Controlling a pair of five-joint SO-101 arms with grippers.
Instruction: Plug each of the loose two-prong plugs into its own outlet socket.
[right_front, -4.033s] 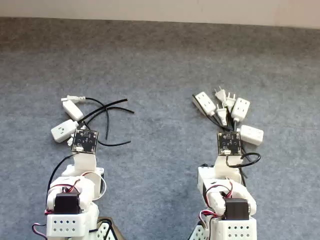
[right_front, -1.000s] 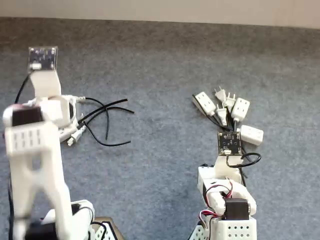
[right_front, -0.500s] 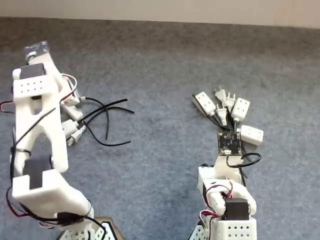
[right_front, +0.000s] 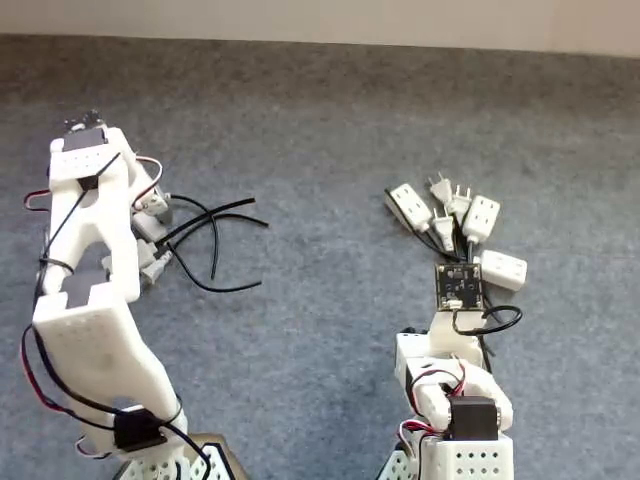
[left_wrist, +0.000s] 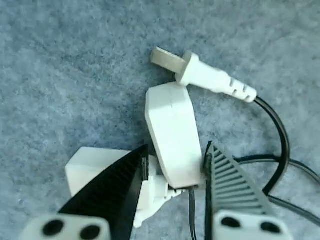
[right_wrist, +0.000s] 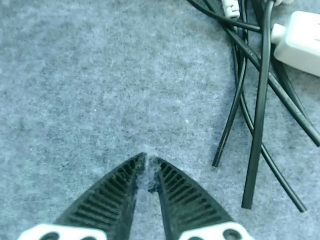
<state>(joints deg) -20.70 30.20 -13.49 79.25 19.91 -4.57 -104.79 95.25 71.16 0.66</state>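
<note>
Outlet socket (left_wrist: 172, 135), mid-frame: my left gripper (left_wrist: 177, 148) sits open astride it, not yet clamped; off-centre closing may twist it loose.

Left tool (left_wrist: 177, 146) partly open, right tool (right_wrist: 148, 158) closed.

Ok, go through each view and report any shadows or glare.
High view: soft, even light on the carpet, no glare. Left wrist view: the white outlet socket is bright, no glare, a soft shadow along its edge. Right wrist view: the black cables cast thin, soft shadows.
</note>
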